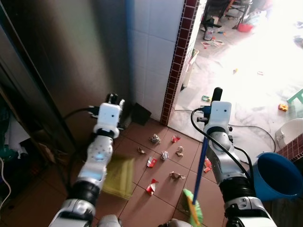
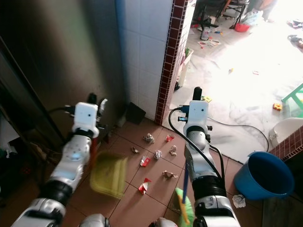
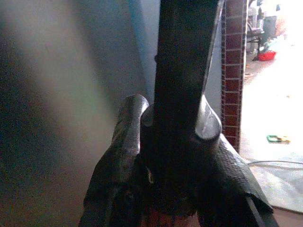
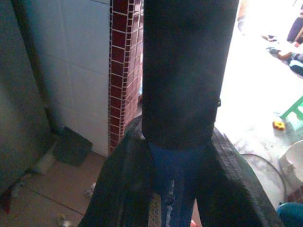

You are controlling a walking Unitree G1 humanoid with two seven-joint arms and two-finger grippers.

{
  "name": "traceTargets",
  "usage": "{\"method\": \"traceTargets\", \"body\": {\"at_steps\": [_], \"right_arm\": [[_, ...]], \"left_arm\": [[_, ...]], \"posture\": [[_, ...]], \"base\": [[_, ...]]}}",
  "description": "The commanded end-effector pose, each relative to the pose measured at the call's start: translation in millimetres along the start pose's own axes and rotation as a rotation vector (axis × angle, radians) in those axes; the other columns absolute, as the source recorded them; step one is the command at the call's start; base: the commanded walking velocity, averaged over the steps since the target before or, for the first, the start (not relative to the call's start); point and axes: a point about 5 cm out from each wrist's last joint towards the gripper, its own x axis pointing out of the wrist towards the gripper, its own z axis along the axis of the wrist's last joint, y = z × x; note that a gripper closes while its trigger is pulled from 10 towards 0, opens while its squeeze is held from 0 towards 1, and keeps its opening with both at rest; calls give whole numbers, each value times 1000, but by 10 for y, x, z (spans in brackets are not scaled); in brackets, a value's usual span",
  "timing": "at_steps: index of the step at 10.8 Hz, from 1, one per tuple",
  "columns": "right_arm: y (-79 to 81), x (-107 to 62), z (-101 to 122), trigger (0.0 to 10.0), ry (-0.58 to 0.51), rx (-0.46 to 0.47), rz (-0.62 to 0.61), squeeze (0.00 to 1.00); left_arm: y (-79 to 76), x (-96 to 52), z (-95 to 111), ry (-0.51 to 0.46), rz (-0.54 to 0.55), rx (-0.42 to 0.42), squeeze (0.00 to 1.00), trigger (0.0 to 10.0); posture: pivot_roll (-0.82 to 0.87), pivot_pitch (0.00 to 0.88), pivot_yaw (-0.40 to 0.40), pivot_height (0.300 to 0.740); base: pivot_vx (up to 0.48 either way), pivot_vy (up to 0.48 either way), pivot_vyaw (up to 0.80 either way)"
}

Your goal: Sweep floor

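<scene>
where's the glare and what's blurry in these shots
Left and right eye views: the sunlit doorway floor at upper right is blown out to white, while the left wall sits in deep shade; the yellow-green dustpan under the left gripper is motion-smeared. Left wrist view: the dark handle between its fingers is out of focus. Right wrist view: the blue broom handle is blurred too.

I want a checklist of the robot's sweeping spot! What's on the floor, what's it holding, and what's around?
Surface: brown tile floor, littered.
Job's things: blue-handled broom with green bristles; yellow-green dustpan, blurred.
Clutter: crumpled paper and red wrapper scraps.
Grippers: right gripper shut on the broom handle; left gripper shut on a dark handle.
Cables: black cables along both arms.
Surroundings: blue bucket, white tiled wall, bright room beyond.
</scene>
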Motion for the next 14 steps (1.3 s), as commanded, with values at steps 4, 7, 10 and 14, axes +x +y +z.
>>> {"method": "traceTargets", "body": {"at_steps": [4, 7, 10, 14], "right_arm": [[26, 47, 160, 10000, -38, 88, -3, 0], [49, 88, 221, 10000, -34, 179, -5, 0], [146, 101, 324, 10000, -50, 259, 74, 0], [402, 108, 809, 10000, -112, 480, 369, 0]], "left_arm": [[-284, 93, -84, 76, -93, -130, 0, 10000], [-392, 106, -150, 140, -153, -160, 0, 10000], [-505, 96, -232, 223, -226, -193, 0, 10000], [-533, 104, -250, 246, -255, -199, 0, 10000]], "posture": [[13, 0, -45, 740], [6, 0, -42, 740], [0, 0, -41, 740], [-14, 0, -33, 740]], "base": [[0, 0, 0], [0, 0, 0], [0, 0, 0], [0, 0, 0]]}}
